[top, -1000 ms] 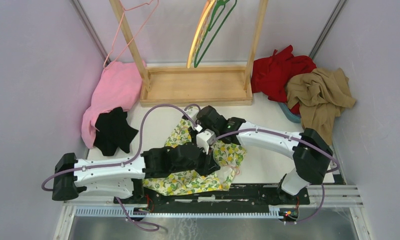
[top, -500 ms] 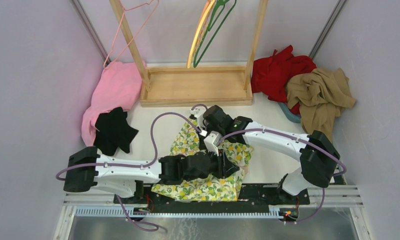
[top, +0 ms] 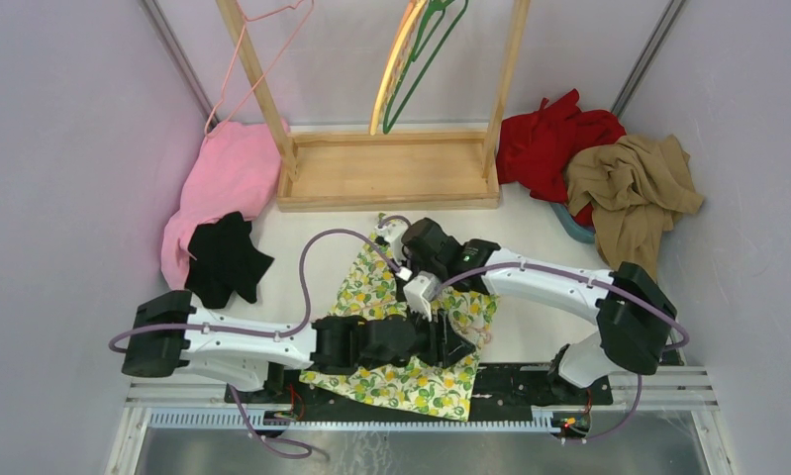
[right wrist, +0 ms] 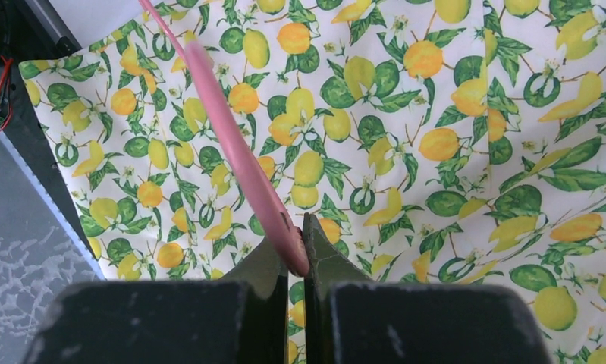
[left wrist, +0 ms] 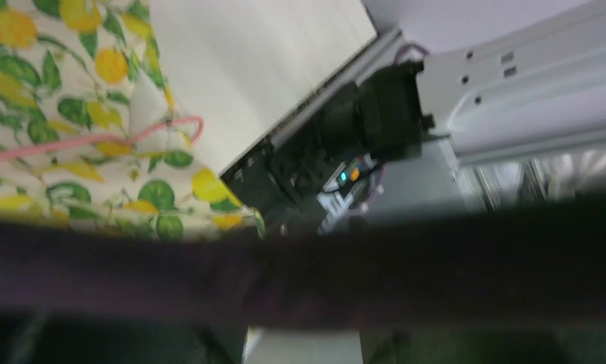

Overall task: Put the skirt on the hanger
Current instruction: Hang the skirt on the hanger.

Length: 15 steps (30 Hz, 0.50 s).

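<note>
On the tabletop lies the skirt, spread flat. The right fingers pinch the hanger above it. The left fingers (too blurry) I cannot tell. Next, I think, the cloth must be lifted onto the hanger.

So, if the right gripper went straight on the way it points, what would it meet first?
Most likely the cream lemon-print fabric skirt, which fills the wrist view beyond the right gripper. The thin pink wire hanger is pinched in it. How far off the fabric lies is unclear.
</note>
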Motion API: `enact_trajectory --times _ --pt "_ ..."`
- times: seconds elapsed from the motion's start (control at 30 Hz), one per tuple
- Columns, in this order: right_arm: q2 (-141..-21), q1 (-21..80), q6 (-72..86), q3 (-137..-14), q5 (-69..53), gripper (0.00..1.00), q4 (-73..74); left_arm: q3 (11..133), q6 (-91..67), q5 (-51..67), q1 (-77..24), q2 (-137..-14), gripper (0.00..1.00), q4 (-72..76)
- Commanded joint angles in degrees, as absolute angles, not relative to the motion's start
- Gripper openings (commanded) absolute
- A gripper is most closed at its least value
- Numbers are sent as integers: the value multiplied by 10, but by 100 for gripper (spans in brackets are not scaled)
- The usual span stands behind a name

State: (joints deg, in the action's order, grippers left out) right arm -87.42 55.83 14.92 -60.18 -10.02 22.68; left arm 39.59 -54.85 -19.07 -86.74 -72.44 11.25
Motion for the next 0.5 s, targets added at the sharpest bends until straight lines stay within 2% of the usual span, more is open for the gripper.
enact_trajectory --times 0.0,0.2,0.33,0.47 --pt "-831 553 120 -597 -32 1 214 394 -464 -76 -925 -708 54 -130" --pt "-763 514 102 -580 46 1 235 391 -472 -125 -913 -653 53 -173" --pt "-788 466 88 -620 5 1 231 395 -474 -141 -907 -670 52 -189" --pt "-815 463 83 -635 -23 1 232 373 -488 -184 -900 -679 50 -181"
